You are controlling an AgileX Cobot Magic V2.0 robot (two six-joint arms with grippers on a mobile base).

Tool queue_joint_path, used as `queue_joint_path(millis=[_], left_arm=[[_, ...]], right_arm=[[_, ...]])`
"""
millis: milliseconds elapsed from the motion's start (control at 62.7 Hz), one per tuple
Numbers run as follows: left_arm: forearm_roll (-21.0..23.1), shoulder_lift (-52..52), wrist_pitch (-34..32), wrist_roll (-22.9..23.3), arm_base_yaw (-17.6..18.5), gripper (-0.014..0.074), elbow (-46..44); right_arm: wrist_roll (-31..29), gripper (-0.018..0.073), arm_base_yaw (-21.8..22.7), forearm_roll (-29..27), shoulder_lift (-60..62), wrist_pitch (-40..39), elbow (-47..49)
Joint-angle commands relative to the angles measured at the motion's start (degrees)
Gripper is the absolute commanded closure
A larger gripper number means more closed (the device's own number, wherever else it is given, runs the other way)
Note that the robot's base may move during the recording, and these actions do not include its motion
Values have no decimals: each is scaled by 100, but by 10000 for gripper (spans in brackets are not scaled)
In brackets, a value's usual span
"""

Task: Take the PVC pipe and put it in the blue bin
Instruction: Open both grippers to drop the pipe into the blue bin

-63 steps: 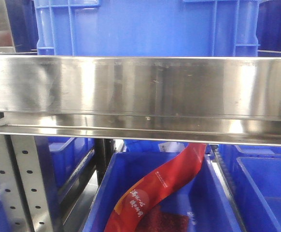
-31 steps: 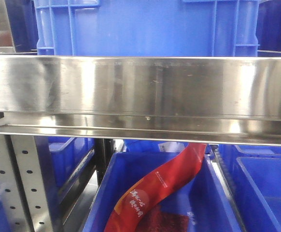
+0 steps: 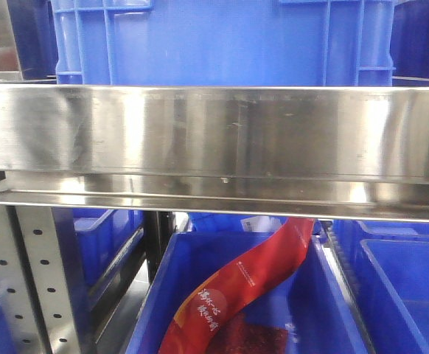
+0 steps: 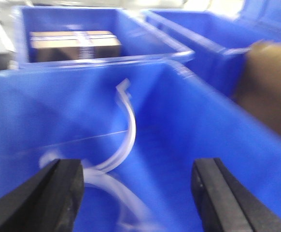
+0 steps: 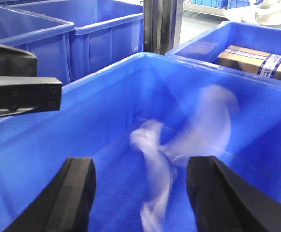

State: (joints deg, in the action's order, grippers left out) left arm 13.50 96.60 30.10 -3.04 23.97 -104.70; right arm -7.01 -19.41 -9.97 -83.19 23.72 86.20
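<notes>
In the left wrist view a thin white curved PVC pipe (image 4: pixel 132 126) lies in a blue bin (image 4: pixel 198 130), its squared end pointing away. More blurred white curved pieces (image 4: pixel 112 187) lie nearer, beside the left finger. My left gripper (image 4: pixel 138 193) hangs open above the bin floor, holding nothing. The right wrist view looks into a blue bin (image 5: pixel 106 77), where white pieces (image 5: pixel 156 159) show as a smear. My right gripper (image 5: pixel 143 195) is open over them, its jaws wide apart and nothing between them. Neither gripper appears in the front view.
A steel shelf beam (image 3: pixel 214 140) spans the front view, with a blue crate (image 3: pixel 222 40) above and a red banner (image 3: pixel 251 284) in a bin below. Neighbouring bins hold a taped cardboard box (image 4: pixel 75 42) (image 5: pixel 256 63). A black arm part (image 5: pixel 15 89) reaches in at the left.
</notes>
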Motion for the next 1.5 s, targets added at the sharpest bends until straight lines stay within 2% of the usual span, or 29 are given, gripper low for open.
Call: queue_joint_path(millis=[0,64,144,271,319,335,446,590,718,845,973,1132,1323,1483], left_arm=[[165,-219,-51,19,33,233,-60],[180,-325,27,19,33,286,-60],[243,-469,269,19,33,415,-60],[254,-717,793,19,33,707,-60],[164,-739,793,19,33,707,-60],[130,-739,780,19,33,707,-60],[-118,-728,778,19,33,707,-60],[-118,-748,670,19,33,707,-71],[172,-934,1132,19,33,707,-123],[94,-1214,1567,6,108,707,-123],[71,-1486,1656,-119,108,707,-42],[71,-2012,942,-180,242,707,635],[34,-2919,-455,-317,473,707,2521],[32,-3763,-1552,-317,470,707,4169]], right_arm=[[-26,252,2,36,220,-57,54],[-26,266,2,36,315,29,54],[-26,351,2,-44,463,261,54],[-26,617,2,-163,703,729,54],[-26,724,2,-163,715,751,54],[-26,727,2,-163,715,751,54],[-26,727,2,-163,685,764,54],[-26,727,2,-202,717,743,54],[-26,727,2,-325,1003,964,54],[-26,727,2,-336,1387,1315,54],[-26,727,2,-323,1744,1323,-68],[-26,727,2,-323,2358,242,-1074],[-26,727,2,-323,3371,-1186,-2793],[-26,727,2,-354,4030,-1345,-3866]])
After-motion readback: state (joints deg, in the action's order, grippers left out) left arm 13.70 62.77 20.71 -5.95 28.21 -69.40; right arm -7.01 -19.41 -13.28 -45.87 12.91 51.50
